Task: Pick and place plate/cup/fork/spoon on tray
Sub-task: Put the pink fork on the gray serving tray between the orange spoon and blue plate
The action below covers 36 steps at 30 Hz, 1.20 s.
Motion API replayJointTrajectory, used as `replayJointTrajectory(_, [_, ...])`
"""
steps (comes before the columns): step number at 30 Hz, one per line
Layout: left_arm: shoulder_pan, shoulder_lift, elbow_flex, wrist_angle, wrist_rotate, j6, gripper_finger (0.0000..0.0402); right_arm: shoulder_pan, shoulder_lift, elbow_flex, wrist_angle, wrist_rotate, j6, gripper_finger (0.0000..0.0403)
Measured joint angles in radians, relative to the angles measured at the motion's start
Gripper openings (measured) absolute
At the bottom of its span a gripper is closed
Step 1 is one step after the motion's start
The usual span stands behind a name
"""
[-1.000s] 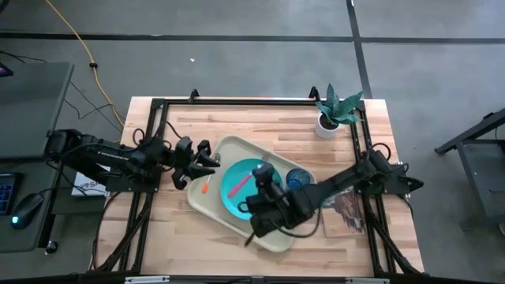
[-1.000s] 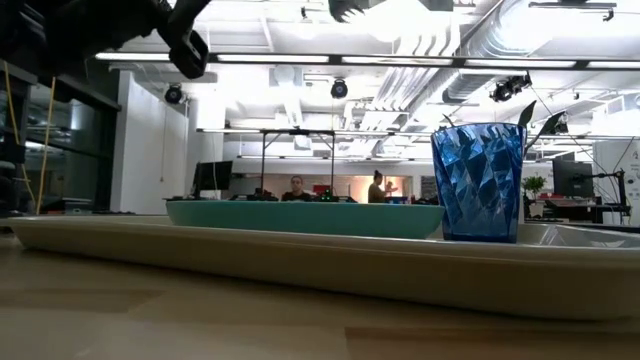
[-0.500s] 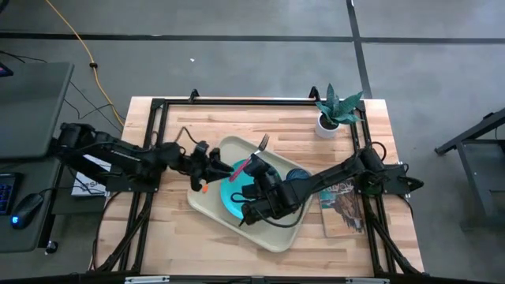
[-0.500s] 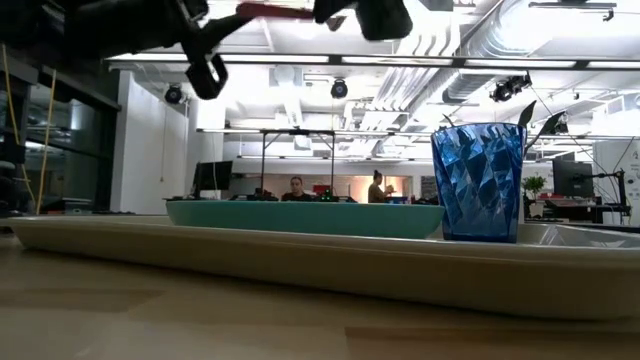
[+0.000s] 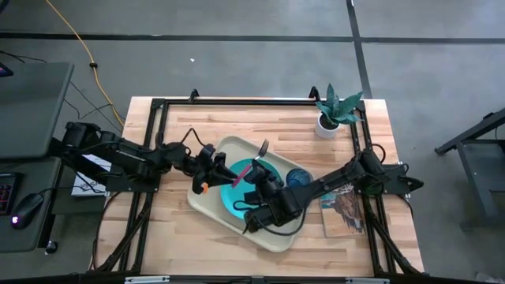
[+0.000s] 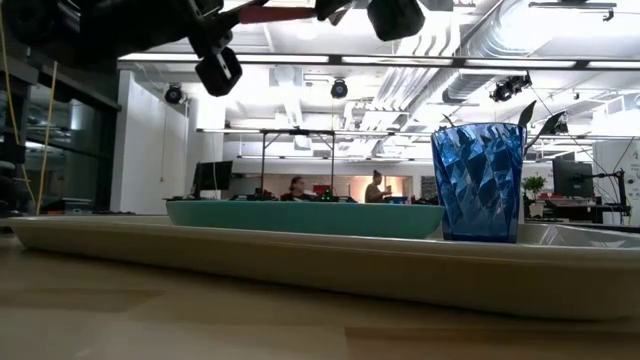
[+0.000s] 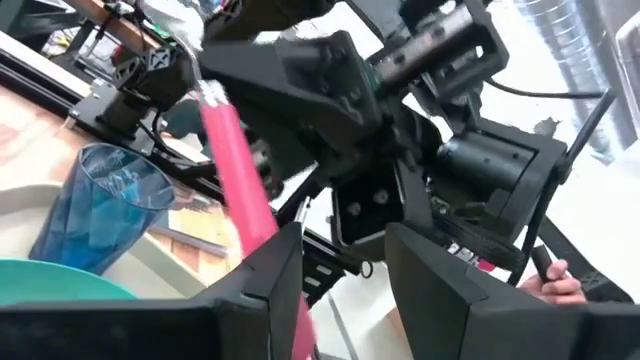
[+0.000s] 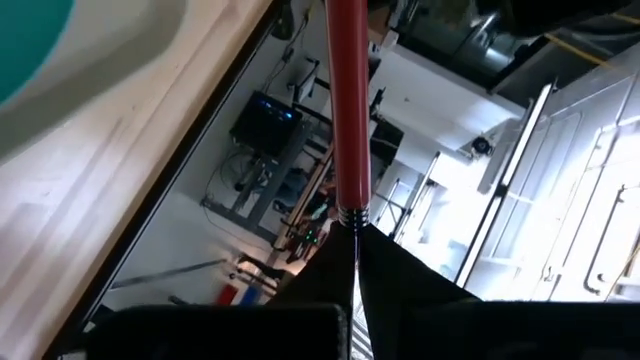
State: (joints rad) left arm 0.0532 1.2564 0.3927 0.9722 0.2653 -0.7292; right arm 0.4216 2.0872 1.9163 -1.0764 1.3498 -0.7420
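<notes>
The fork, with a red handle (image 5: 246,168) and silver tines (image 5: 263,146), is in the air over the teal plate (image 5: 233,196), held in my shut right gripper (image 5: 259,170). My left gripper (image 5: 221,168) is open at the handle's free end, which lies beside one finger (image 7: 262,300); I cannot tell whether they touch. The plate and the blue cup (image 5: 298,178) stand on the beige tray (image 5: 272,237). An orange spoon handle (image 5: 203,188) lies on the tray's left part, its bowl hidden under the left gripper. My right gripper pinches the fork between its two fingers at the metal neck (image 8: 351,222), right where the red handle ends. The handle (image 8: 345,110) sticks straight out beyond the fingertips toward the left gripper. The fork is lifted clear of the plate, tines toward the table's far edge.
A white pot with a green plant (image 5: 330,118) stands at the table's far right corner. A printed sheet (image 5: 343,207) lies right of the tray. Black frame rails (image 5: 150,158) run along both table sides.
My right gripper has turned the fork in the air, tines toward the far edge and handle toward the left. My left gripper has gone toward the table's right, over the tray, up to the handle's free end.
</notes>
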Motion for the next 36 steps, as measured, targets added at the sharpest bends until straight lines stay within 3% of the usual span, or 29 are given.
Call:
replayJointTrajectory(12, [-0.024, 0.0, 0.0, -0.032, -0.024, 0.039, 0.0127, 0.003, 0.0, 0.0, 0.028, 0.015, -0.028, 0.0])
replayJointTrajectory(21, [-0.029, 0.0, 0.0, -0.072, -0.06, 0.051, 0.0127, 0.003, 0.0, 0.0, 0.203, 0.01, -0.202, 0.0])
replayJointTrajectory(36, [-0.024, 0.0, 0.0, -0.048, -0.072, 0.052, 0.0127, 0.078, 0.0, 0.001, 0.158, 0.067, -0.201, 0.0001])
